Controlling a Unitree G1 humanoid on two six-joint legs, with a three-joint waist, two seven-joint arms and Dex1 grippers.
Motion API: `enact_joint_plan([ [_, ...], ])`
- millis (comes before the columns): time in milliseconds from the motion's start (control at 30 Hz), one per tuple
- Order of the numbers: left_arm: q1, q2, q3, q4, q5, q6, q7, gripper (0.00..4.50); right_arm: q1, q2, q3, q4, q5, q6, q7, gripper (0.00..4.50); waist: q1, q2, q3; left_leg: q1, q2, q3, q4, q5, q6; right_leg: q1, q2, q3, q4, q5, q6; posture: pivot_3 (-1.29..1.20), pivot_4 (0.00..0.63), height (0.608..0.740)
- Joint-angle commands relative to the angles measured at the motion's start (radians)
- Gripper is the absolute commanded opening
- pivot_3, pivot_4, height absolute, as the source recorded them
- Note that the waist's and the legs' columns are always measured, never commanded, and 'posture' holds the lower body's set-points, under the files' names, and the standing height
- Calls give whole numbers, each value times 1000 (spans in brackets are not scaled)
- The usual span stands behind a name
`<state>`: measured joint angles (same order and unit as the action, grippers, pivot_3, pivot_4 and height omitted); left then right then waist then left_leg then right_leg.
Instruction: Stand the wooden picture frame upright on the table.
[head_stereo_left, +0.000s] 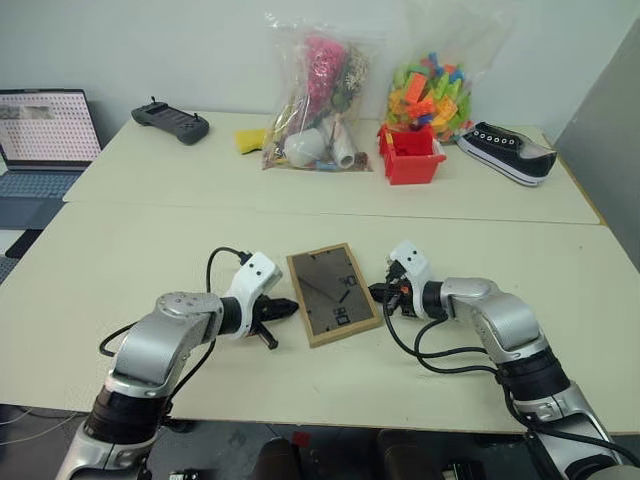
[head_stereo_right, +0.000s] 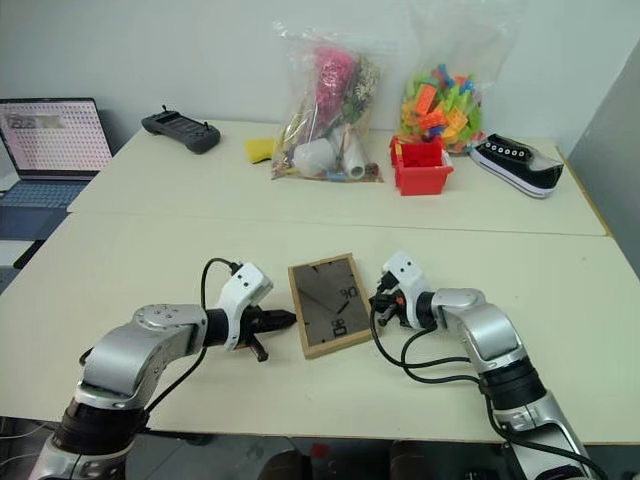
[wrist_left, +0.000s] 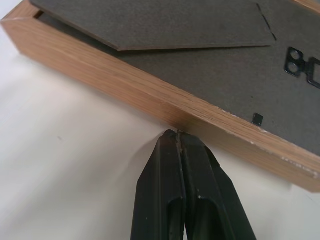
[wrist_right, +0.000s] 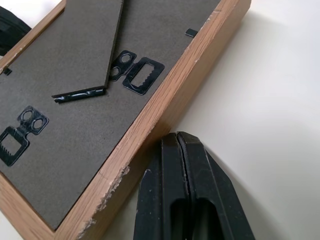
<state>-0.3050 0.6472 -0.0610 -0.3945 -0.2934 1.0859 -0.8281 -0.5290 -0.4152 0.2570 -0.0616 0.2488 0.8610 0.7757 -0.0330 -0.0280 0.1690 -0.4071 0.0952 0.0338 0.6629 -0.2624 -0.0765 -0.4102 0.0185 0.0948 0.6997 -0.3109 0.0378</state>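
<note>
- Wood-bordered frame (head_stereo_left: 334, 293) lies flat on the table (head_stereo_left: 150, 250), dark back panel and easel stand facing up, between the two grippers.
- Left gripper (head_stereo_left: 286, 308) is closed and empty, just beside one long edge; right gripper (head_stereo_left: 378, 293), closed and empty, sits by the opposite edge.
- Beyond them: two bags (head_stereo_left: 318, 95), red bin (head_stereo_left: 410, 155), shoe (head_stereo_left: 508, 152), controller (head_stereo_left: 171, 122), laptop (head_stereo_left: 45, 150).
- Left wrist view: closed fingertips (wrist_left: 176, 137) touch the wood edge.
- Right wrist view: closed fingers (wrist_right: 182, 150) near a chipped edge; hanger clips (wrist_right: 137, 72) on the back.
</note>
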Motion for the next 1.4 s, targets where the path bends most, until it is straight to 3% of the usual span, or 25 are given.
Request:
enact_joint_plan([
  [33,28,34,19,-100,-65,6,-19,35,-3,-64,72,-43,-31,-44,62,0,0,0,0,0,0,0,0,0,0,0,0,0,0,0,0,0,150,740],
  [200,105,104,71,-98,-94,-76,-47,35,-18,-117,45,46,-79,-142,49,0,0,0,0,1,0,0,0,0,0,1,0,0,-1,0,0,0,150,740],
  [333,166,-20,293,-117,-340,147,-26,490,-27,-126,13,87,-70,-171,44,0,2,0,0,4,0,0,0,0,0,4,0,0,-1,0,0,0,150,740],
  [433,129,-158,492,-71,-503,439,17,1056,-24,-120,6,88,-66,-178,38,0,3,-1,-1,4,-1,0,0,0,0,5,-1,-1,-2,0,0,0,150,740],
  [533,132,-215,592,30,-664,529,115,1620,-15,-109,6,72,-59,-175,31,0,0,-2,-1,4,0,0,0,0,0,5,-1,-1,-1,0,0,0,150,740],
  [833,155,-254,570,175,-886,529,439,3457,14,-80,15,4,-46,-136,8,0,-1,-2,-1,6,0,-1,0,0,0,6,-1,0,0,0,0,0,150,740],
  [1033,181,-349,533,190,-900,529,566,4475,48,-25,55,-56,-24,-73,3,0,-2,-1,-5,7,0,-1,-1,0,0,6,-1,0,0,0,0,0,150,740],
  [1233,178,-415,506,195,-846,510,649,4475,25,48,45,-95,7,-8,-27,0,0,5,-16,8,-2,-1,-1,0,0,8,-2,1,-1,0,0,0,150,740],
  [1400,164,-421,482,200,-850,486,642,4475,36,47,44,-103,4,2,-25,0,6,6,-16,8,-3,-1,-1,0,0,9,-2,0,-2,0,0,0,150,740],
])
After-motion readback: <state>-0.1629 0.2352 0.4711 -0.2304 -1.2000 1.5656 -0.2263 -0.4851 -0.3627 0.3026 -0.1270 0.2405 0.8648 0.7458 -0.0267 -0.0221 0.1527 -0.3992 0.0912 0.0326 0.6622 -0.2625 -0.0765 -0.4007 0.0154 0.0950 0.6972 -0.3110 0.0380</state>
